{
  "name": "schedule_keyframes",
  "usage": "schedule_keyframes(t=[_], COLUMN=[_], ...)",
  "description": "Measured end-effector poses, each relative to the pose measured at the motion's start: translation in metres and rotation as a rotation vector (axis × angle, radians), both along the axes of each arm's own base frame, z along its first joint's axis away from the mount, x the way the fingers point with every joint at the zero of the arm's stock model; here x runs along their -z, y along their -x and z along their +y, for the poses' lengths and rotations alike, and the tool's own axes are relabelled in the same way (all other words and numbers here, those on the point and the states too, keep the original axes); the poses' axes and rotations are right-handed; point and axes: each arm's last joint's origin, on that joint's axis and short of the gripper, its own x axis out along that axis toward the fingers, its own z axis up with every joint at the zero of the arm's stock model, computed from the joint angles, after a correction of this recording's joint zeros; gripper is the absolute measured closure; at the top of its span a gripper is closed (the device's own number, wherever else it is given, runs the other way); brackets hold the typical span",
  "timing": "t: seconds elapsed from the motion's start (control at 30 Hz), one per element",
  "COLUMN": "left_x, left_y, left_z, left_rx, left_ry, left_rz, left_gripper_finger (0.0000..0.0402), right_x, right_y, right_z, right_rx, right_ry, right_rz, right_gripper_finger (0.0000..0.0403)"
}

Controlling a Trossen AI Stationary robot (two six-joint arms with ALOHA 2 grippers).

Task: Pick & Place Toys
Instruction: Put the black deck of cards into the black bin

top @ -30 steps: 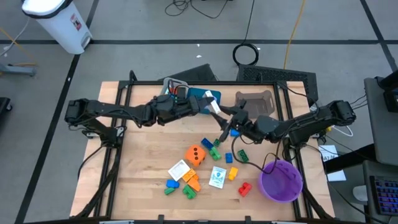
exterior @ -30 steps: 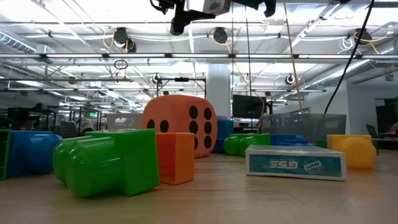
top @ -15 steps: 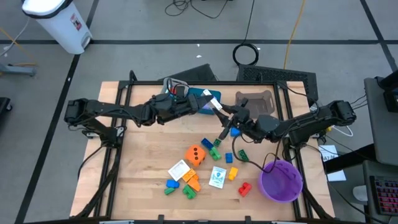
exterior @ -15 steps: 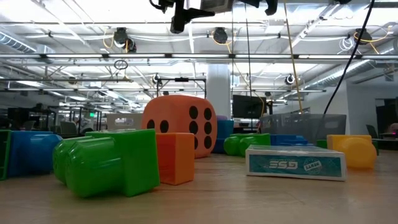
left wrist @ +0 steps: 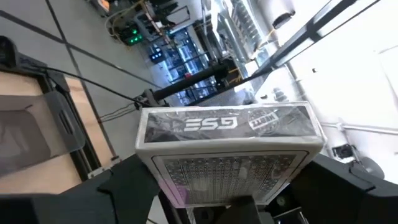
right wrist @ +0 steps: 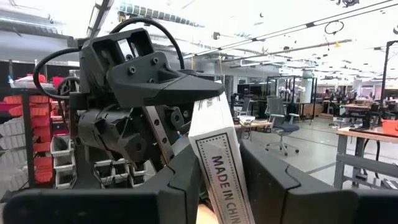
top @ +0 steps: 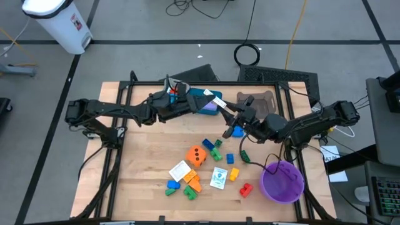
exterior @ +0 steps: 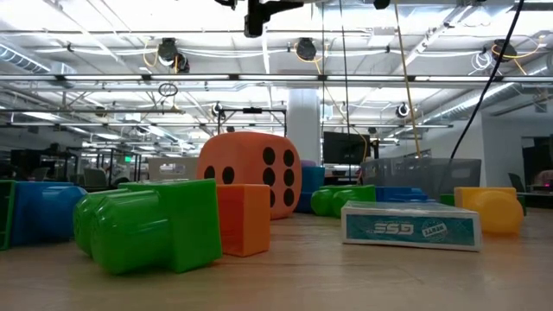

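Two tools [top: 220,105] [top: 229,112] both clamped on one card deck [left wrist: 227,152] above wooden table [top: 144,169], open workshop behind.

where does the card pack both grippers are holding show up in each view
High view: card pack above the table's far middle, between left gripper and right gripper.
Low view: not in it.
Left wrist view: centre, printed edge toward the camera, between the left gripper's fingers.
Right wrist view: lower centre, its narrow edge showing, left gripper behind.
Shared landmark: the left gripper.
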Motion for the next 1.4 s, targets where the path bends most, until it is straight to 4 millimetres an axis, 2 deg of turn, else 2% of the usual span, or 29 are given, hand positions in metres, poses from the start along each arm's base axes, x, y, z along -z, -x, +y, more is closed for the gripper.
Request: schedule_keyframes(t=[0.37, 0.63, 0.83, 1.1, 1.27, 1.4], left_x=[0.001, 0.001, 0.000, 0.000, 0.000, 0.000], left_y=[0.000, 0.000, 0.000, 0.000, -0.001, -0.001], left_z=[0.004, 0.002, 0.002, 0.001, 0.000, -0.002], left_rx=[0.039, 0.054, 0.078, 0.088, 0.144, 0.192], left_ry=[-0.001, -0.021, -0.064, -0.105, -0.115, -0.117], left_rz=[0.006, 0.016, 0.020, 0.028, 0.024, 0.021], left_gripper_finger=[0.0075, 0.0025, 0.0006, 0.0005, 0.0005, 0.0005], right_x=[0.001, -0.001, -0.007, -0.020, -0.035, -0.042], right_y=[0.000, 0.001, 0.006, 0.018, 0.037, 0.053], right_z=[0.000, -0.001, -0.005, -0.010, -0.014, -0.018], right_rx=[0.006, 0.010, 0.038, 0.063, 0.119, 0.189], right_ry=[-0.013, -0.022, 0.020, 0.040, 0.085, 0.086], right_rz=[0.008, -0.011, -0.013, -0.042, -0.051, 0.021], right_gripper_finger=[0.0308, 0.0309, 0.0333, 0.0333, 0.0333, 0.0336])
